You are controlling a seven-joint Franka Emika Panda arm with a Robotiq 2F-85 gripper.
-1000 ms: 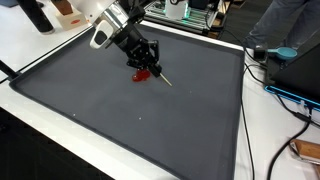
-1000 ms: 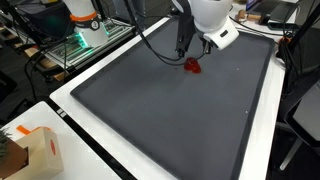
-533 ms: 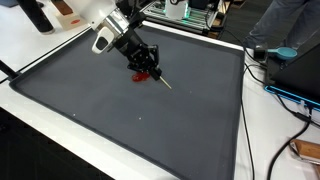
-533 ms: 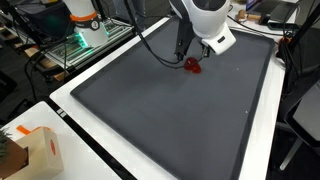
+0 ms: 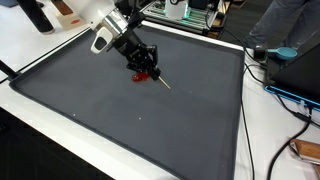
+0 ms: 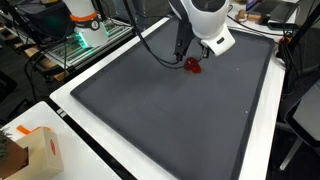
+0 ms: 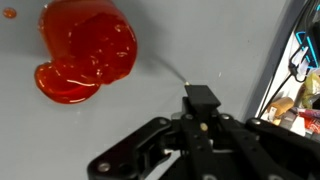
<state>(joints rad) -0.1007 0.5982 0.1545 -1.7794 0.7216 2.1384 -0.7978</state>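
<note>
Pincer (image 5: 149, 68) is clamped tight on a thin stick (image 5: 164, 82), upper middle of the frame over the dark mat (image 5: 130, 130). The red glossy blob (image 5: 142, 76) lies on the mat right by its tips, upper left in the wrist view.

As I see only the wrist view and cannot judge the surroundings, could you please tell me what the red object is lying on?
Observer: The red object lies on a large dark grey mat that covers most of a white table.
Operator: Thank you; is anything else standing on that table?
Observer: Yes, a black device stands at one side, far from the gripper.
</note>
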